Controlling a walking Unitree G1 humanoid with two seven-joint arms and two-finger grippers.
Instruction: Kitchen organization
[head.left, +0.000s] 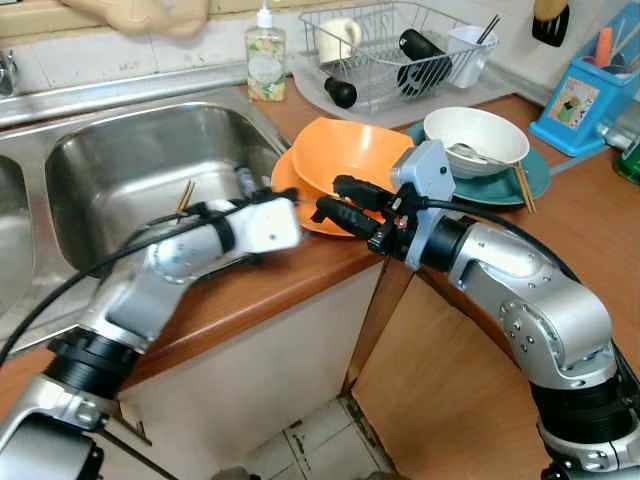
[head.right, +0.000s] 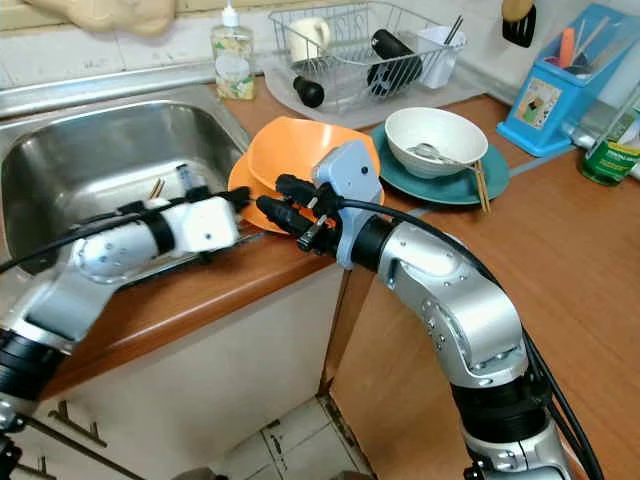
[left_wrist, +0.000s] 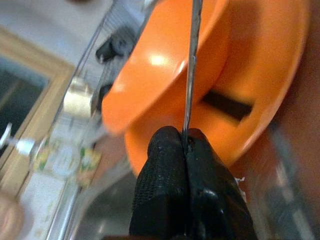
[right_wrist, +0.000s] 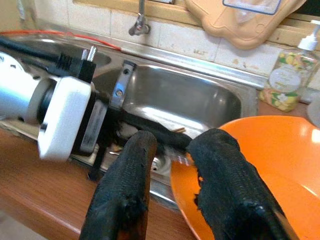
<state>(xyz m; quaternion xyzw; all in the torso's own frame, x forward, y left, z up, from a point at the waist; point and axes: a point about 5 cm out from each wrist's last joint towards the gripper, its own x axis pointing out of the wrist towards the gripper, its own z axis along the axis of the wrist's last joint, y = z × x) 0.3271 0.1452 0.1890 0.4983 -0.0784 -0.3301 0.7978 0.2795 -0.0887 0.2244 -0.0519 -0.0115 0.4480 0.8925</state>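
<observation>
Left eye: orange bowl (head.left: 350, 150) sits on orange plate (head.left: 300, 195) at the counter edge beside the sink (head.left: 130, 170).
Left wrist: left gripper (left_wrist: 186, 145) pinches a thin metal utensil (left_wrist: 191, 65).
Right wrist: right gripper (right_wrist: 172, 150), 2 fingers spread, near the plate rim.

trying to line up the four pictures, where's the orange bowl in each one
Left eye view: orange bowl centre, on the counter right of the sink.
Right eye view: centre, upper half, beside the teal plate.
Left wrist view: upper middle to right, past the left gripper.
Right wrist view: lower right, behind the right gripper.
Shared landmark: soap bottle.
</observation>
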